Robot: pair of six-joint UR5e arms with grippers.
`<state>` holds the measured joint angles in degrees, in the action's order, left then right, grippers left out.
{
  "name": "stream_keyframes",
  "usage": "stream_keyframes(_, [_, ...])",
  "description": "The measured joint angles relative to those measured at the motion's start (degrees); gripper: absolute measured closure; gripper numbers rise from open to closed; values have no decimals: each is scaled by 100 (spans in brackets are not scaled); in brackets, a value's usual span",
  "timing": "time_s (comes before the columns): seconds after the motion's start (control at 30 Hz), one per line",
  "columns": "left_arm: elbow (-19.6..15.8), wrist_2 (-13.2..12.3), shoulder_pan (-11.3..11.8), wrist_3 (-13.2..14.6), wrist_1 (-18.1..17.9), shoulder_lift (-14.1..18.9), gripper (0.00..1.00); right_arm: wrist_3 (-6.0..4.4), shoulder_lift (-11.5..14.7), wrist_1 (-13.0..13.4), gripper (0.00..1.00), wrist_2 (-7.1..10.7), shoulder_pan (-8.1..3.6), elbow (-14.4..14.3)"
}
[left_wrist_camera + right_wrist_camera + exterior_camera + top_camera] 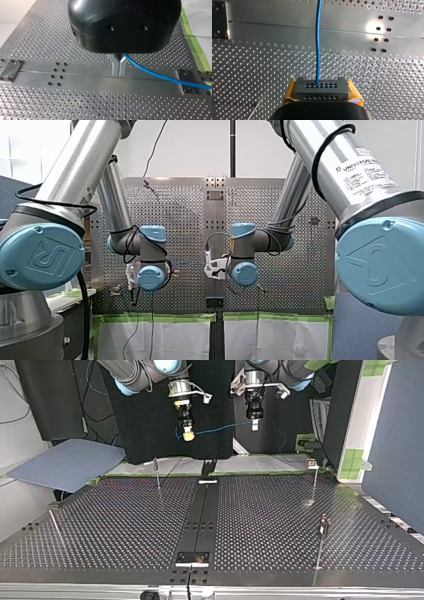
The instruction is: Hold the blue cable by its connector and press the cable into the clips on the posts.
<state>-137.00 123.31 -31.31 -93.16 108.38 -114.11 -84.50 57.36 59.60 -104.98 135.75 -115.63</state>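
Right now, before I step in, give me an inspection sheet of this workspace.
Surface: perforated table, bare metal.
Job's things: blue cable held in the air, its connector gripped; posts upright; cable not yet in any clip.
Clutter: nothing seen.
Tools: left tool shut on the cable; right tool, yellow pads, shut on the connector.
Cables: black lead hangs at the front view's left.
Surroundings: blue sheet at the top view's left; green tape at its right.

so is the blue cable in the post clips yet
Out. The blue cable spans the air between my right gripper and my left gripper, off the posts.
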Motion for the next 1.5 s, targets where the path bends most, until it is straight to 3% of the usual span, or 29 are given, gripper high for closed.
stream_keyframes(0.43, [0, -5, 0, 9, 0, 0, 100, 28, -375, -182, 100, -23, 34, 8])
stream_keyframes(0.93, [-28, 21, -16, 36, 26, -27, 100, 29, -395, -185, 100, -24, 35, 8])
stream_keyframes(1.2, [-120, 342, -42, 344, 152, -403, 100, 29, -395, -185, 100, -23, 35, 8])
stream_keyframes(1.5, [-123, 390, -44, 386, 158, -559, 100, 28, -396, -185, 100, -24, 35, 9])
